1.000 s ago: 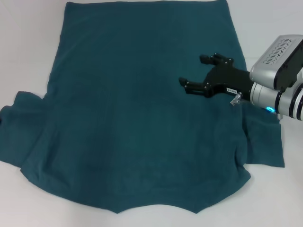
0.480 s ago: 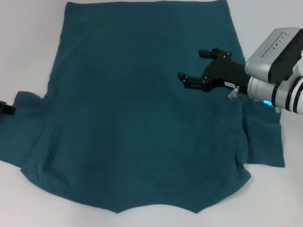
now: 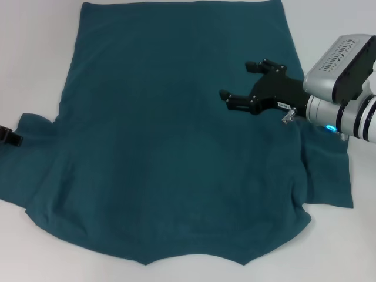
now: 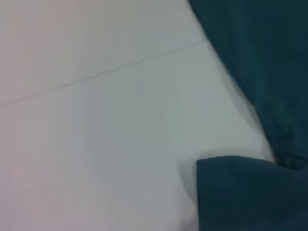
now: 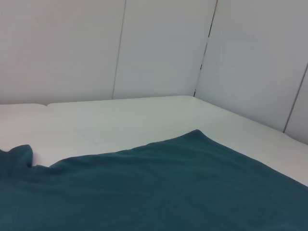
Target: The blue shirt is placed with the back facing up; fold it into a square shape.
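White table (image 3: 35,35): blue shirt (image 3: 170,147) flat, collar nearest robot. Right gripper (image 3: 245,84) spread, hovering above shirt's right side; right sleeve (image 3: 329,176) just beside it.

No legible text; only a small white label, unreadable, on the right pincer (image 3: 242,82).

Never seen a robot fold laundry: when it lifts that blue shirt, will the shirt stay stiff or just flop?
Likely floppy: the blue shirt lies limp, its edges rippled. Probably light, being one thin layer. Lifted at one spot, the rest would likely drag across the table.
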Controlling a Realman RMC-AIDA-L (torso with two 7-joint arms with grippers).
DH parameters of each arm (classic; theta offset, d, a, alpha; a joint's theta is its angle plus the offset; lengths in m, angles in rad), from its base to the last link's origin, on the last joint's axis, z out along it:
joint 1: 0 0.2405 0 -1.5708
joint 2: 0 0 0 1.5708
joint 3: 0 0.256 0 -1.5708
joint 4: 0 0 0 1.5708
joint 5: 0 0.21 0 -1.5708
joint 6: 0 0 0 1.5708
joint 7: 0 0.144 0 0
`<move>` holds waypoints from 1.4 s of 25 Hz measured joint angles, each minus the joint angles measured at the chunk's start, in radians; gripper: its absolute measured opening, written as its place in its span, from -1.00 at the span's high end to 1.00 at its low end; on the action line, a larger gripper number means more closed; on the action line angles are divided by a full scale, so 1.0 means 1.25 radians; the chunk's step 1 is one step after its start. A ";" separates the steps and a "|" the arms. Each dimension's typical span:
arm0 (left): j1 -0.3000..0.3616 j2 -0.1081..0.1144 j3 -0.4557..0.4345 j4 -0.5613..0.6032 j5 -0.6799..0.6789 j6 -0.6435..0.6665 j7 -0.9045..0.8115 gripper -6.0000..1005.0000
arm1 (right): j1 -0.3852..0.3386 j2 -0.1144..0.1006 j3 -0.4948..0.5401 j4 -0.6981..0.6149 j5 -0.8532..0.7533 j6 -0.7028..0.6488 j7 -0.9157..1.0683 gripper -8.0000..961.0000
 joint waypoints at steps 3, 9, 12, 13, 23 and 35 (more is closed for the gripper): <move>-0.002 0.004 -0.003 -0.014 0.000 -0.001 -0.004 -0.55 | 0.000 0.000 0.000 0.002 0.000 -0.002 -0.002 -0.96; -0.023 0.019 -0.011 -0.085 0.000 -0.013 -0.016 -0.54 | 0.001 0.000 0.000 0.005 0.000 -0.005 -0.003 -0.96; -0.027 0.021 -0.011 -0.095 0.000 -0.015 -0.019 -0.53 | 0.001 0.001 -0.002 0.006 0.000 -0.006 -0.003 -0.96; -0.027 0.021 -0.011 -0.098 0.000 -0.015 -0.019 -0.53 | 0.001 0.001 -0.004 0.006 0.000 -0.006 -0.002 -0.96; -0.028 0.021 -0.011 -0.108 -0.001 -0.036 -0.021 -0.51 | 0.000 0.002 -0.010 0.008 0.000 -0.012 0.002 -0.96; -0.028 0.019 -0.011 -0.114 -0.001 -0.051 -0.036 -0.23 | -0.001 0.002 -0.008 0.008 0.000 -0.014 0.002 -0.96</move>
